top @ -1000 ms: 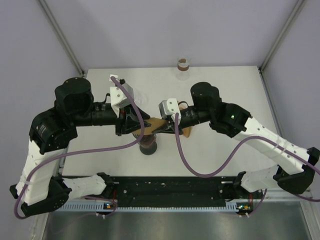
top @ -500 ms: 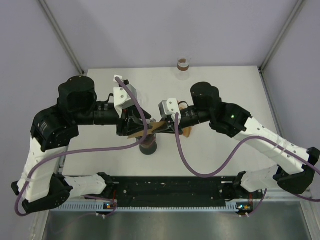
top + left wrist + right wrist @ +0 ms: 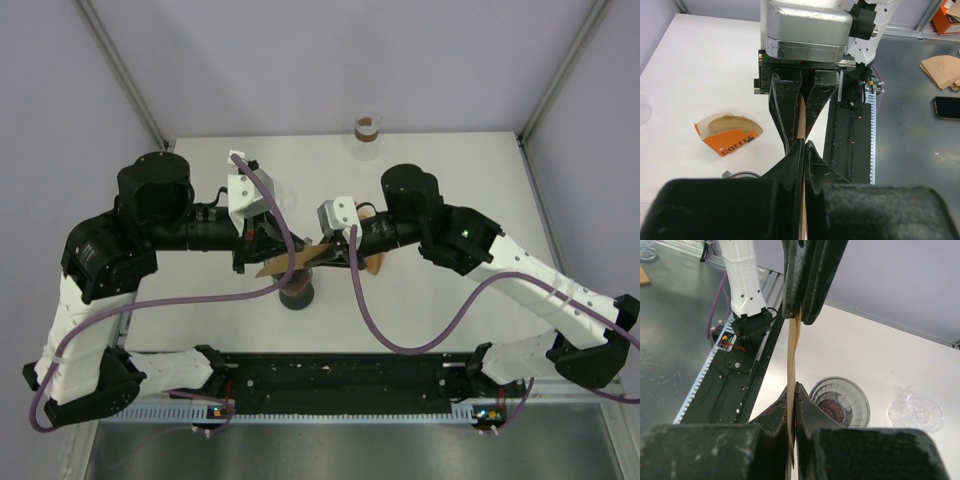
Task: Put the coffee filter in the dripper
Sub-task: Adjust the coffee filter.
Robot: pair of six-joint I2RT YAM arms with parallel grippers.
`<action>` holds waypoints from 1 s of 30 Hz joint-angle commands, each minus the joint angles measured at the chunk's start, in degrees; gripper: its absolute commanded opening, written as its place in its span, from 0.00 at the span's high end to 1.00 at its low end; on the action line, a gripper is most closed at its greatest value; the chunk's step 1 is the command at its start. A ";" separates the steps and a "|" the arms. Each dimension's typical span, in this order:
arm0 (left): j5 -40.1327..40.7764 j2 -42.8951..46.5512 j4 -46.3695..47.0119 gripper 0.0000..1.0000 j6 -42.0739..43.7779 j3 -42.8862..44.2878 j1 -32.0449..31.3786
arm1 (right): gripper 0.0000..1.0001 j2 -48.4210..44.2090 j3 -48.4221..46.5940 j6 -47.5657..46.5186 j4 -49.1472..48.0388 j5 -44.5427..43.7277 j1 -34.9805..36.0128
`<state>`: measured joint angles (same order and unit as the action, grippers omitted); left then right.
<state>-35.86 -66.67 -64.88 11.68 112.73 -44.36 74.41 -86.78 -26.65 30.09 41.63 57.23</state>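
Both pairs of jaws are pinched shut on the coffee filter; you're holding it edge-on over the dripper, likely to spread it open.

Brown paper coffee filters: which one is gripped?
The flat filter pinched by left gripper and right gripper; others sit in the orange COFFEE box and a loose stack.

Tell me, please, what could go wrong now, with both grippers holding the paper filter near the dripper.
1. The left gripper and the right gripper both pinch the same thin filter. If they pull unevenly, the paper may tear.
2. The filter is held flat, so it may not open into a cone when it is released.
3. The dripper stands just below, so a low move could knock it over.
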 commanded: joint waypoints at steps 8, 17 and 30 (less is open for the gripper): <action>8.08 -1.00 3.53 1.00 -2.28 2.06 -0.29 | 1.00 -0.41 -2.16 0.64 -0.47 1.00 0.60; 7.74 -1.35 3.27 1.00 -2.37 4.17 -0.20 | 1.00 -0.41 -2.07 0.55 -0.47 1.00 0.51; 0.89 -1.00 0.90 0.72 -0.87 4.25 -0.29 | 1.00 -0.15 -2.16 0.64 -0.38 0.12 0.51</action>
<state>-31.31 -68.10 -64.73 10.76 115.02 -44.36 74.41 -86.78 -26.37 30.09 41.63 57.23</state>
